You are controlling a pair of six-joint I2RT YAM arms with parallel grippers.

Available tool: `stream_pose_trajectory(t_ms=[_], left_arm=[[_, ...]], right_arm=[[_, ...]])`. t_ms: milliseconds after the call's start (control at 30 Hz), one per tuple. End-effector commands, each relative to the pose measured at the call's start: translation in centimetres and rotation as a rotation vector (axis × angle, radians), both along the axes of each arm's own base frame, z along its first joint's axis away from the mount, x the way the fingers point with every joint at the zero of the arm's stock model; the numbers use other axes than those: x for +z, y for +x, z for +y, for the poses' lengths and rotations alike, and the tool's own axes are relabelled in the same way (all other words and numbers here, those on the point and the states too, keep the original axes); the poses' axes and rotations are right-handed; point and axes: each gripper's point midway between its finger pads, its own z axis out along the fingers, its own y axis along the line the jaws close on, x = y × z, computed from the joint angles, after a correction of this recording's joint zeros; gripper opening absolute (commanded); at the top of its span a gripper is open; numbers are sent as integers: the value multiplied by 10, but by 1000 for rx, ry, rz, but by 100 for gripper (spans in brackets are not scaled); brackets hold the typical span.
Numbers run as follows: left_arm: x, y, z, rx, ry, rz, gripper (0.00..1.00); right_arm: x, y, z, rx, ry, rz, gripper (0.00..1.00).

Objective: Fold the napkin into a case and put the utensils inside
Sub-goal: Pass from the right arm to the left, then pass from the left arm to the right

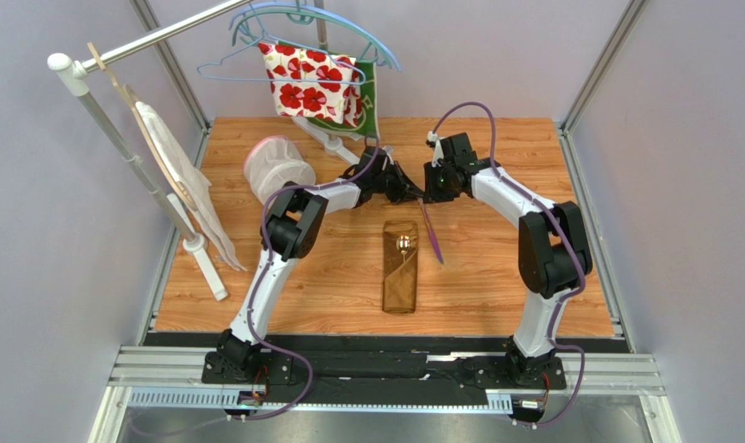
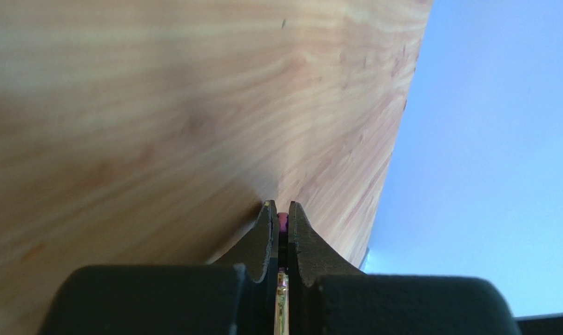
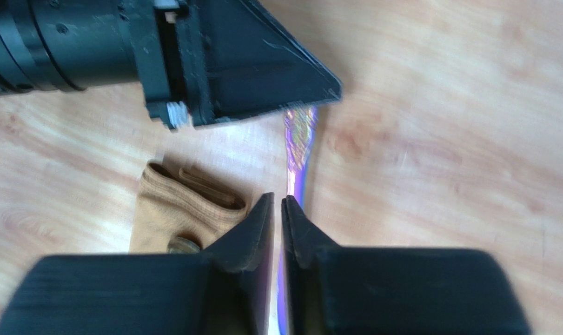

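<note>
The golden-brown napkin lies folded as a narrow case [image 1: 400,272] mid-table, and its open end shows in the right wrist view [image 3: 176,209]. The spoon's gold bowl [image 1: 404,242] sticks out of that end and also shows in the right wrist view [image 3: 184,245]. The purple-pink knife [image 1: 432,235] slants just right of the case. My left gripper [image 1: 411,187] is shut on its far end [image 2: 283,222]. My right gripper [image 1: 426,189] faces it tip to tip. Its jaws [image 3: 277,199] stand a narrow slit apart above the knife. The left gripper [image 3: 329,94] shows there too.
A rail at the back holds hangers with a white cloth with red flowers [image 1: 307,83] and a green cloth [image 1: 371,106]. A white mesh basket [image 1: 276,166] lies left of the grippers. A white cloth [image 1: 186,185] hangs on a stand at the left edge of the wooden table [image 1: 256,277].
</note>
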Motion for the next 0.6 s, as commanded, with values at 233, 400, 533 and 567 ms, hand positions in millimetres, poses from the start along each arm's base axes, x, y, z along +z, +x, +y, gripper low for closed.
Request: stream_pose_trajectory(t_ms=[233, 400, 533, 567], left_arm=[[163, -60, 4, -209, -282, -311, 0], [206, -96, 12, -250, -394, -329, 0], [209, -120, 21, -276, -413, -309, 0], [216, -124, 24, -277, -418, -325, 0]], right_arm=[[53, -101, -18, -88, 225, 96, 57], [76, -132, 4, 56, 413, 75, 67], [89, -156, 23, 166, 562, 88, 69], [98, -159, 26, 187, 595, 68, 69]])
